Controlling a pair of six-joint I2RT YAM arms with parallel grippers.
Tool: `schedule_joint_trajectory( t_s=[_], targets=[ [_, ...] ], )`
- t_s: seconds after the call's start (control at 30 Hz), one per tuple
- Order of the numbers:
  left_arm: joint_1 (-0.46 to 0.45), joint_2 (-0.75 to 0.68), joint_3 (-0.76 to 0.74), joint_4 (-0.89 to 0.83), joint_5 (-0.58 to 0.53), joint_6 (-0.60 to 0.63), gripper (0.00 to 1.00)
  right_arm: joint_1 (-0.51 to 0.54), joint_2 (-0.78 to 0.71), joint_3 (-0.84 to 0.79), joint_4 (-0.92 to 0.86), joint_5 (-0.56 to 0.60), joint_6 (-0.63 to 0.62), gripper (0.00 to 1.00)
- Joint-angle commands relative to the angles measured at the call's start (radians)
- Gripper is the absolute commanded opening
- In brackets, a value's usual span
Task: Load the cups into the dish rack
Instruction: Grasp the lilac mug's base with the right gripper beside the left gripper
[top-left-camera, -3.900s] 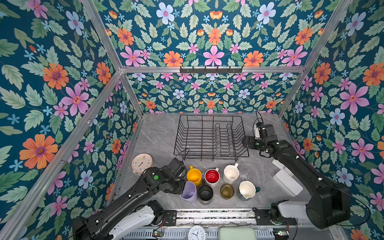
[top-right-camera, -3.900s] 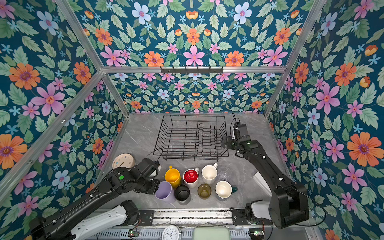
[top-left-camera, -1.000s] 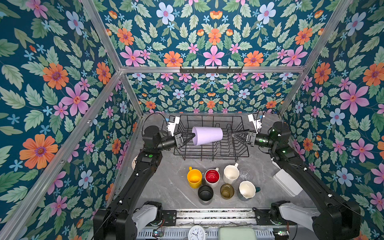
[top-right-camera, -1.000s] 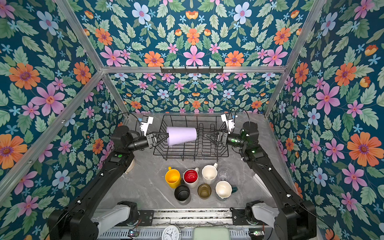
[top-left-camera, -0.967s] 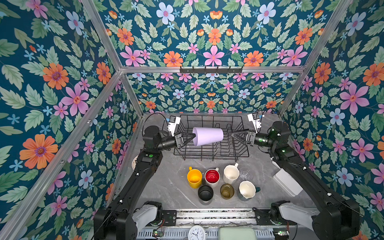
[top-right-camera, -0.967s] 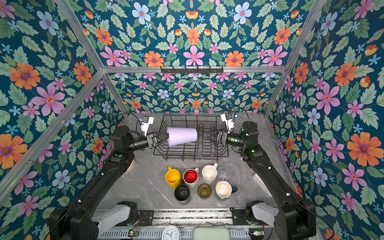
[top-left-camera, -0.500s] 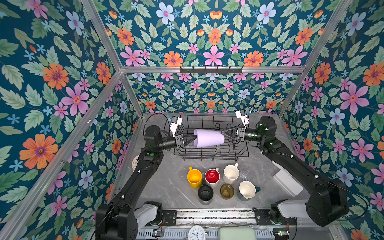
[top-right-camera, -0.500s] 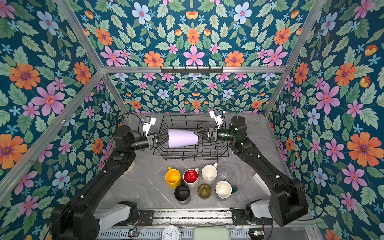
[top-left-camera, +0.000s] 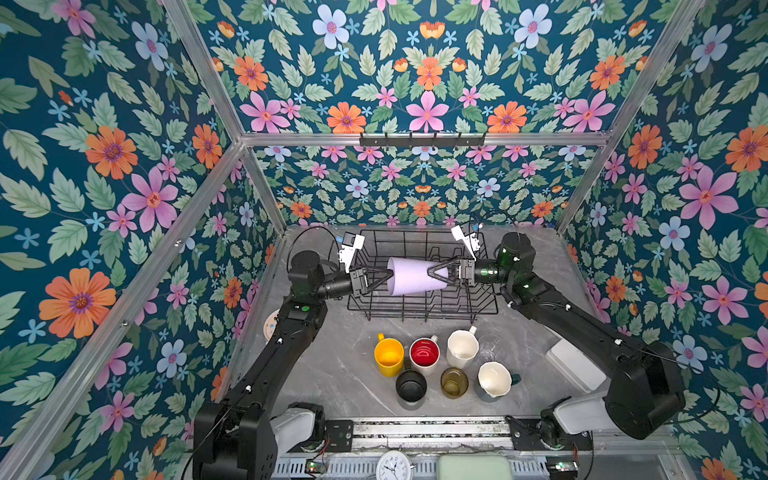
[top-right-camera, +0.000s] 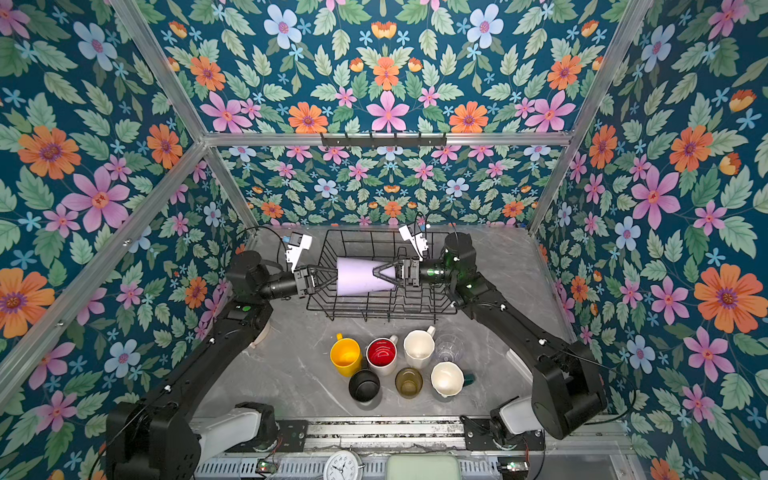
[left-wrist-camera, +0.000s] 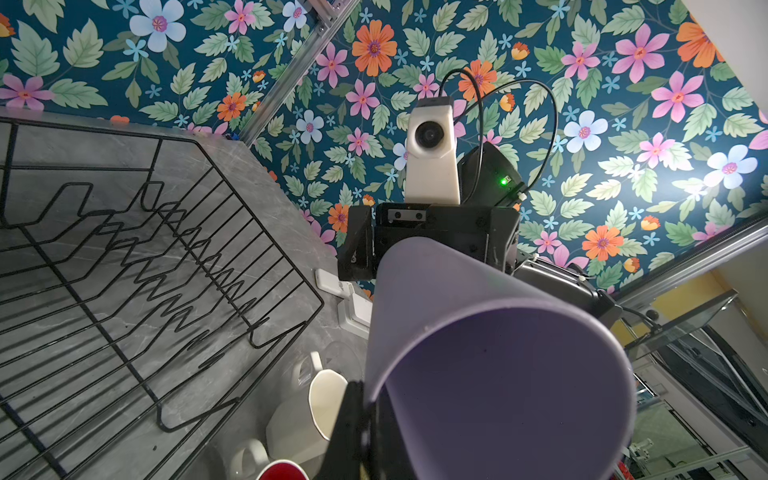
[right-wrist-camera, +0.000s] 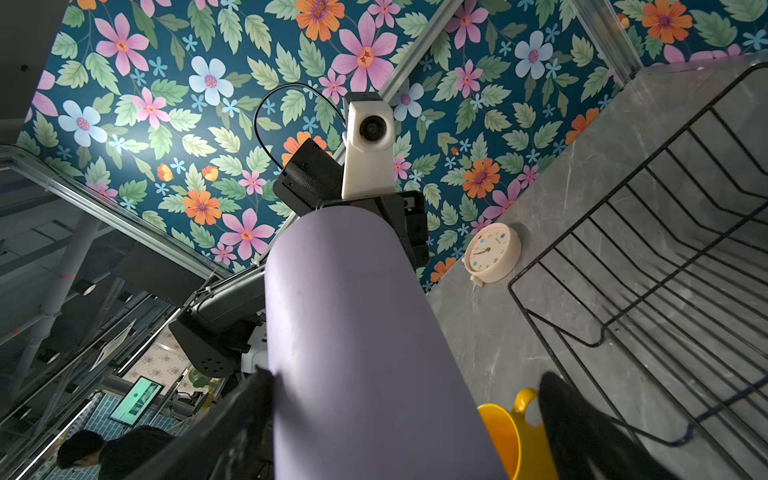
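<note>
Lilac tumbler (top-left-camera: 409, 276) held sideways in the air over the dish rack (top-left-camera: 424, 307), wide mouth leftward. Left gripper (top-left-camera: 388, 274) clenched on the mouth's rim. Right gripper (top-left-camera: 434, 272) spread wide around the narrow base, not clamped. Grey marbled worktop (top-left-camera: 332, 374) boxed in by floral walls (top-left-camera: 124, 174). Cream clock (top-left-camera: 271, 330) at left. Upright cups in two rows before the rack, yellow mug (top-left-camera: 388, 357) to teal mug (top-left-camera: 494, 378). White box (top-left-camera: 573, 365) at right.
</note>
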Motion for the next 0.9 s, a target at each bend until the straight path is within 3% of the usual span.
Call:
schedule_joint_trajectory(
  t_s=[0.0,0.5,0.73,0.87],
  targets=[
    [-0.001,-0.005,-0.003,0.084,0.022,-0.03,0.0,0.016,0.011,0.011,0.041,-0.001,0.01,0.99],
    [-0.002,0.001,-0.036,0.197,0.031,-0.108,0.0,0.061,0.052,0.019,0.082,0.006,0.042,0.94],
    [-0.001,0.015,-0.037,0.238,0.035,-0.139,0.0,0.063,0.053,0.013,0.09,0.003,0.052,0.84],
    [-0.001,0.031,-0.034,0.267,0.038,-0.16,0.0,0.064,0.053,0.004,0.099,0.006,0.061,0.73]
  ],
)
